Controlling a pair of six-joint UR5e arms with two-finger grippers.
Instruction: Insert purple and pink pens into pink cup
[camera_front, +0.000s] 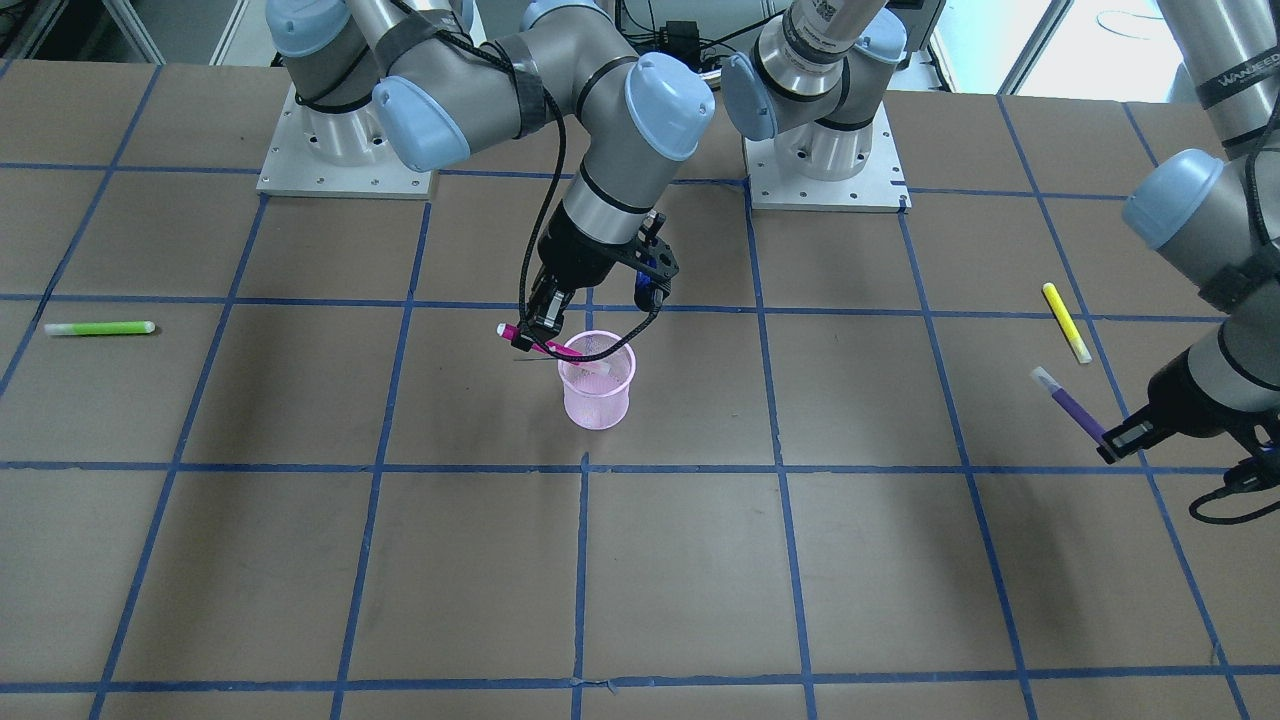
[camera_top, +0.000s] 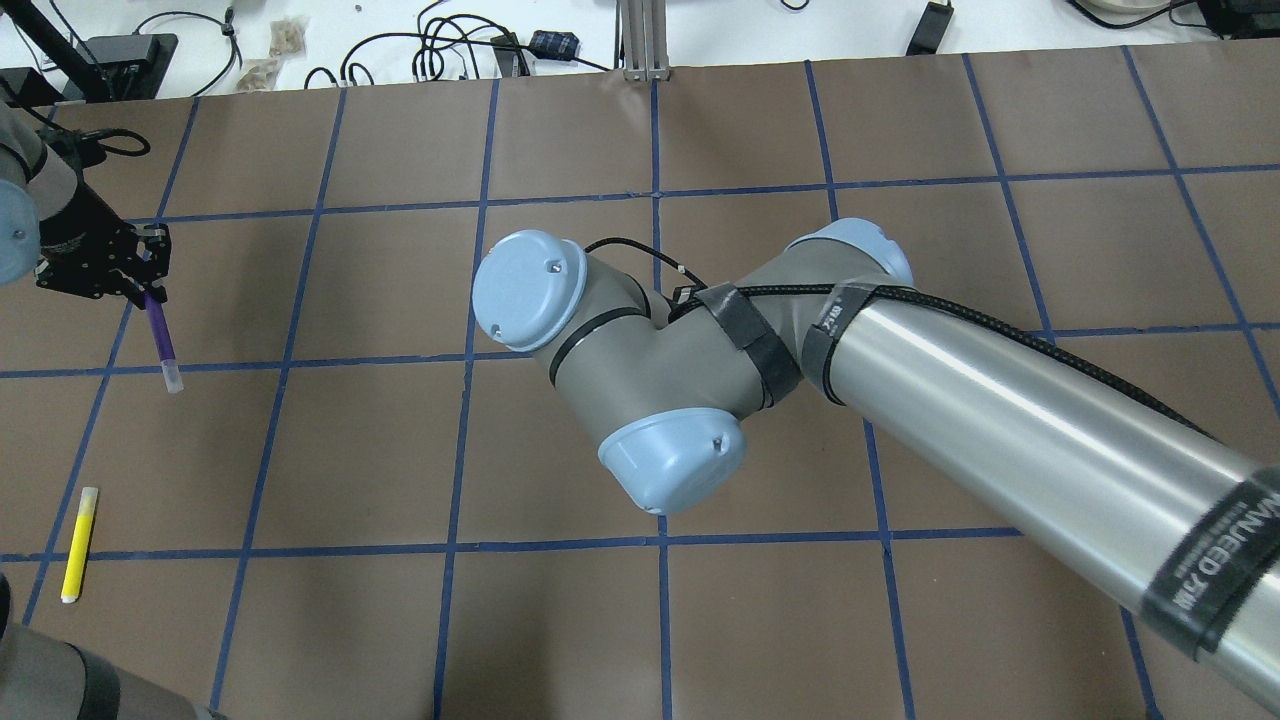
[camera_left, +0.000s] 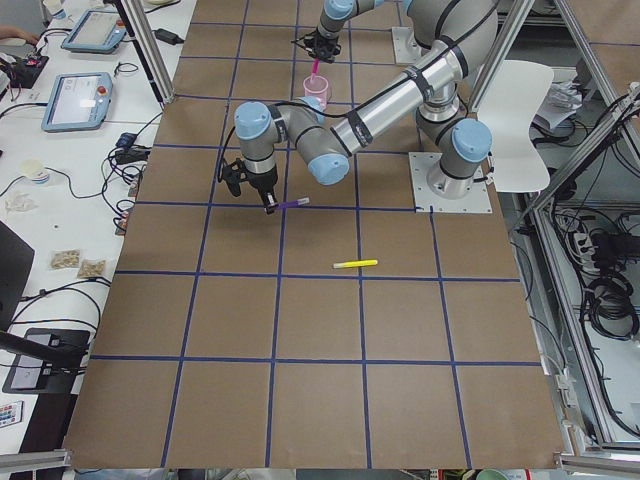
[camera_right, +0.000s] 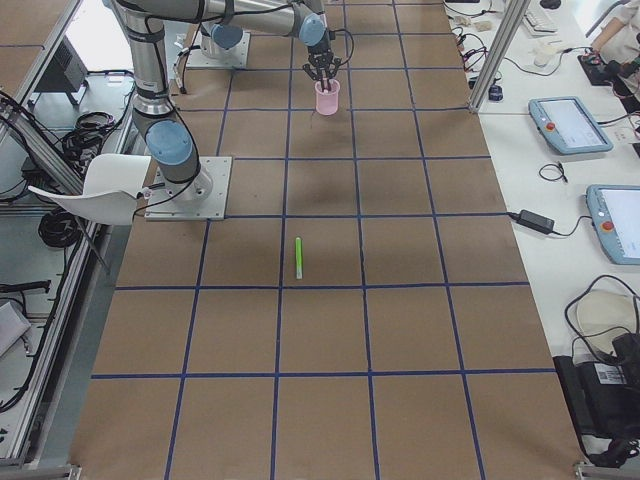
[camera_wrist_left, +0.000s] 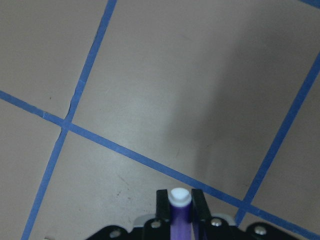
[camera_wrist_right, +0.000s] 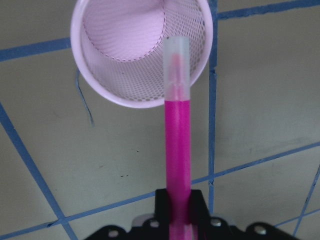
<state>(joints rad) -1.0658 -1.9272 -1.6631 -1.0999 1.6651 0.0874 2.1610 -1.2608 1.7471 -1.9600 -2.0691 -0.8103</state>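
Observation:
The pink mesh cup (camera_front: 597, 380) stands upright near the table's middle. My right gripper (camera_front: 535, 328) is shut on the pink pen (camera_front: 528, 340) and holds it tilted, its clear cap end over the cup's rim. In the right wrist view the pink pen (camera_wrist_right: 178, 140) points at the cup (camera_wrist_right: 140, 55), with its tip over the opening. My left gripper (camera_front: 1118, 438) is shut on the purple pen (camera_front: 1075, 408) and holds it above the table, far from the cup. The purple pen also shows in the overhead view (camera_top: 160, 340) and the left wrist view (camera_wrist_left: 180, 210). The right arm hides the cup in the overhead view.
A yellow pen (camera_front: 1066, 322) lies on the table near the left gripper; it also shows in the overhead view (camera_top: 79, 543). A green pen (camera_front: 99, 328) lies far off on the right arm's side. Both arm bases (camera_front: 825, 185) stand at the table's robot edge.

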